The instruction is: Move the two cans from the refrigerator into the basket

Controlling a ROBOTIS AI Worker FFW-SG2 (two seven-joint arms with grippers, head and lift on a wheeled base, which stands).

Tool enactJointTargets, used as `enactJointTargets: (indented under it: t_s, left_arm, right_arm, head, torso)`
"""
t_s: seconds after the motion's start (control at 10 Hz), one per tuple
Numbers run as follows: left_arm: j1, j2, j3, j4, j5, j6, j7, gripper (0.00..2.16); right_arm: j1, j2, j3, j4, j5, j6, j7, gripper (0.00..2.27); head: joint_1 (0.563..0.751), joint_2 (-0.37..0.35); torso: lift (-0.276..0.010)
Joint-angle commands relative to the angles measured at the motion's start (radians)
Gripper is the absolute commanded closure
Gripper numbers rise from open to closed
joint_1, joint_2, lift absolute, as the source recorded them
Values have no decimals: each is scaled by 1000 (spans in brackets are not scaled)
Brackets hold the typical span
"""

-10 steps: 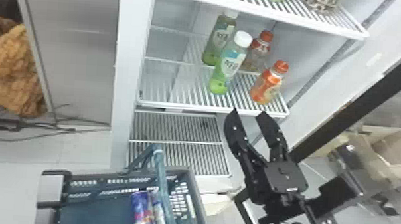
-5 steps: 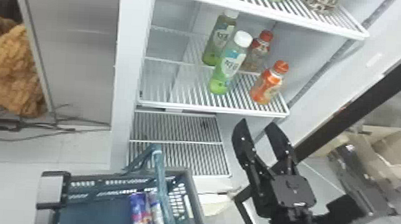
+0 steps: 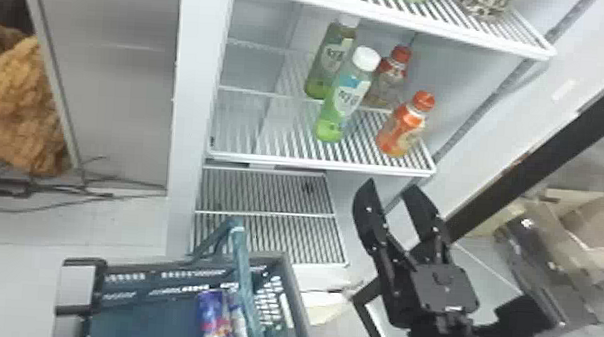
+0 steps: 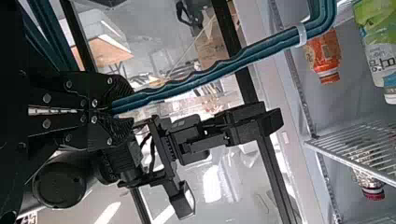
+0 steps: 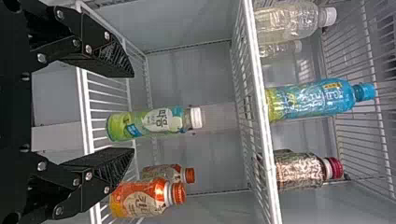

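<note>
"Where were the two cans?"

"I saw them in the dark teal plastic basket [image 3: 293,280]: one blue, red and silver can [image 3: 214,320], and a paler silver-blue can [image 3: 240,327] right beside it, both close to the teal handle [image 3: 243,272]."

"And your right hand [image 3: 390,184]?"

"Spread wide, with nothing between its black fingers. I had it in front of the white refrigerator [image 3: 190,98], just above the wire shelf [image 3: 316,165] with the bottles."

"The left hand [image 4: 122,110]?"

"Closed on the basket's handle; I could see its tips pinching that teal bar in the left wrist view."

"Which bottles were on that shelf?"

"Two green ones with white caps, the nearer [image 3: 342,100] in front of the other [image 3: 325,56], plus an orange bottle with an orange cap [image 3: 401,131] and a clearer, orange-capped bottle [image 3: 386,85] behind it."
</note>
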Motion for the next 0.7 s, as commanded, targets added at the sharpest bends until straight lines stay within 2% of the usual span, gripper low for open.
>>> enactJointTargets:
  t_s: [0.0,0.6]
  left_arm:
    - [0,0,0,2,0,0,0,1211]
    - [0,0,0,0,0,-2,0,1211]
  right_arm:
    - [0,0,0,0,0,0,0,496]
    - [-2,0,0,0,0,2,0,496]
  head:
    - [695,-350]
    - [695,-350]
  torso:
    - [-276]
    - [-276]
